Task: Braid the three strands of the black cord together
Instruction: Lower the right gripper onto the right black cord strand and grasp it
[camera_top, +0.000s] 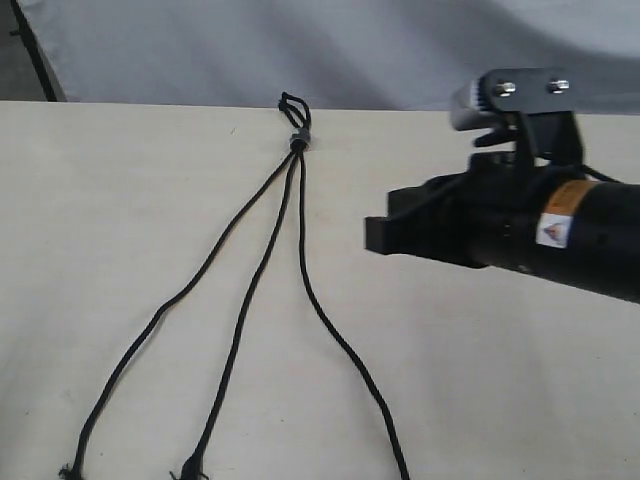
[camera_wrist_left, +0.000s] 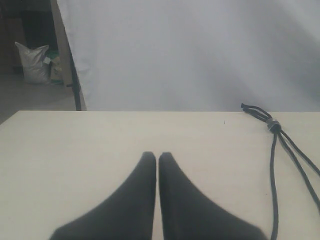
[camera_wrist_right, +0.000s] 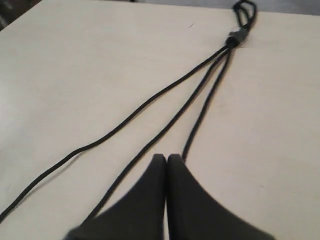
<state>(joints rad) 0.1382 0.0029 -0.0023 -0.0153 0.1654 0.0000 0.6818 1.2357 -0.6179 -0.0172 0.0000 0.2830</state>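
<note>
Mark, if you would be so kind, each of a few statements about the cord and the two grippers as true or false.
1. The three strands are already braided. False: they fan out separately over the table.
2. The strands meet at a small grey band next to the loop. True.
3. The left gripper is wide open. False: it is shut, with nothing between its fingers.
4. The loop lies near the table edge by the pale backdrop. True.
5. The right gripper is shut. True.
</note>
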